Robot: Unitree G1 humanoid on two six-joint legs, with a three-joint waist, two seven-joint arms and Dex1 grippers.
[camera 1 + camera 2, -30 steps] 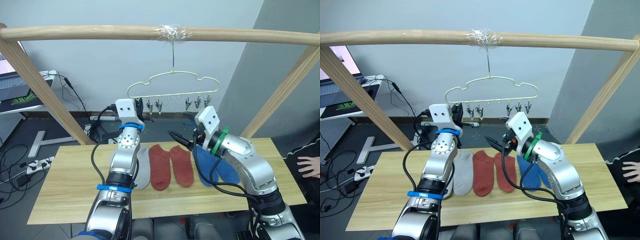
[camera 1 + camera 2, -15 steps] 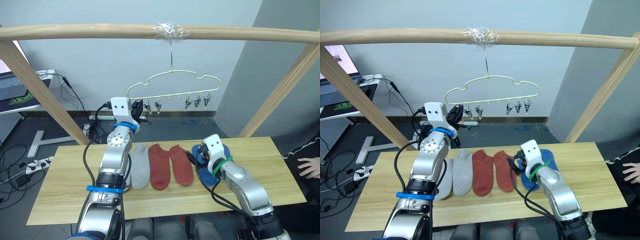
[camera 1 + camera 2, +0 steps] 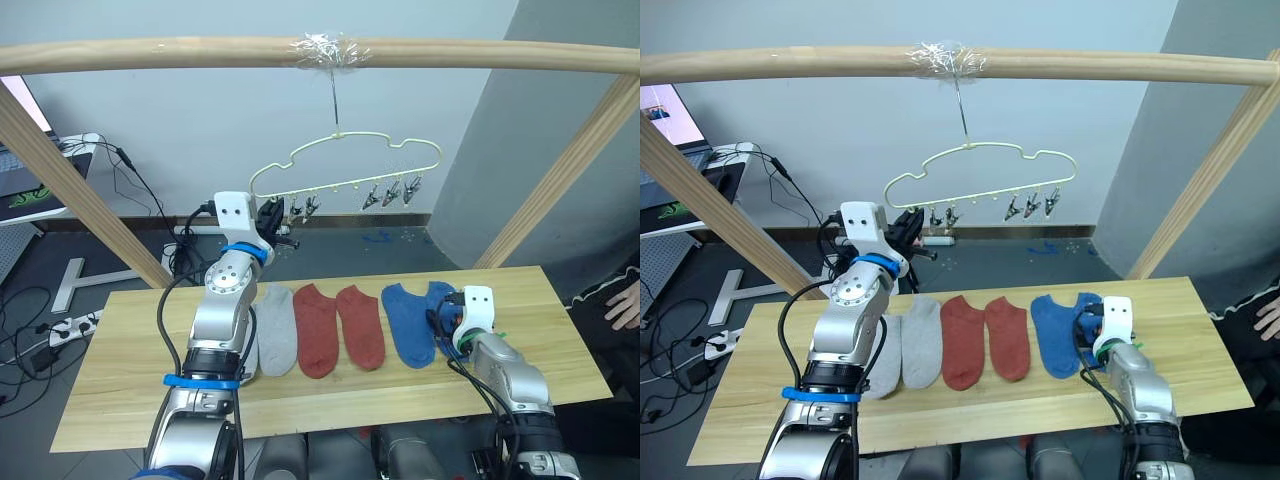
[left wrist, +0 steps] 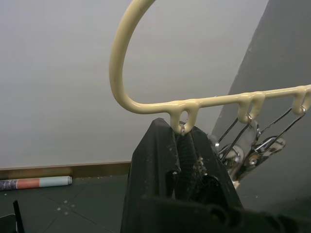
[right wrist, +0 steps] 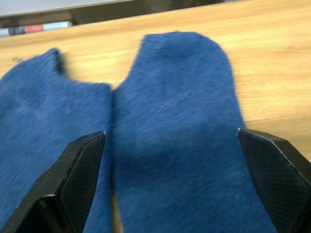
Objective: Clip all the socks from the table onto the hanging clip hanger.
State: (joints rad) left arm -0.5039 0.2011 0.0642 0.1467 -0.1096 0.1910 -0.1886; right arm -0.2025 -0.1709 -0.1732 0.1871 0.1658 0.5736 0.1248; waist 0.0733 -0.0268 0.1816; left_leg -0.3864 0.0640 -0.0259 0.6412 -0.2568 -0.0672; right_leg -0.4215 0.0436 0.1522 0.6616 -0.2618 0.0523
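Observation:
The pale yellow-green clip hanger (image 3: pixel 340 160) hangs by its hook from the wooden pole, tilted up to the right, with metal clips (image 3: pixel 390 194) below it. My left gripper (image 3: pixel 274 216) is raised to the hanger's left end and shut on the leftmost clip (image 4: pixel 181 130). Several socks lie in a row on the table (image 3: pixel 130 370): grey (image 3: pixel 276 330), two rust red (image 3: pixel 316 330), two blue (image 3: pixel 408 322). A second grey sock is partly hidden behind my left arm. My right gripper (image 5: pixel 175 184) is low over a blue sock (image 5: pixel 175 121), open, a finger on each side.
A thick wooden pole (image 3: pixel 200 55) crosses overhead on slanted legs (image 3: pixel 70 190) at both ends of the table. A person's hand (image 3: pixel 628 300) rests beyond the table's right end. A desk (image 3: pixel 30 195) and floor cables (image 3: pixel 30 320) lie behind on the left.
My right arm has come down from beside the hanger to the blue socks on the table. My left gripper stays at the hanger's left end, and the hanger now tilts.

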